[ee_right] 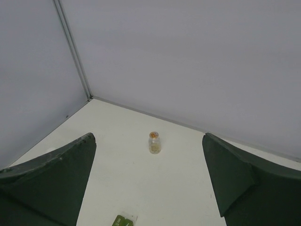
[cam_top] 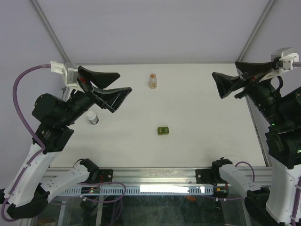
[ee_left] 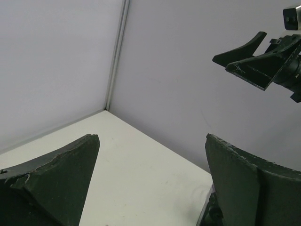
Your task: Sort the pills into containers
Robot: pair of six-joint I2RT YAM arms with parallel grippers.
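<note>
Pills (cam_top: 152,76): inside a clear bottle (cam_top: 153,84), centre of the desk's (cam_top: 211,132) far edge.
Containers (cam_top: 163,130): green box, mid-desk.
Left gripper (cam_top: 114,87): jaws spread wide, empty.
Right gripper (cam_top: 220,86): jaws spread wide, empty.
Risk: an off-centre pinch could topple the bottle and scatter pills.

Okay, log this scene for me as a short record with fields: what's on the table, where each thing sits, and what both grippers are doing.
clear bottle: upright near the far edge of the table, orange-brown showing near its top
green box: mid-table, nearer than the bottle and apart from it
white-capped vial: left side, beside the left arm
left gripper: open, holding nothing
right gripper: open, holding nothing
task state: nothing grasped, sorting not yet begun
</note>
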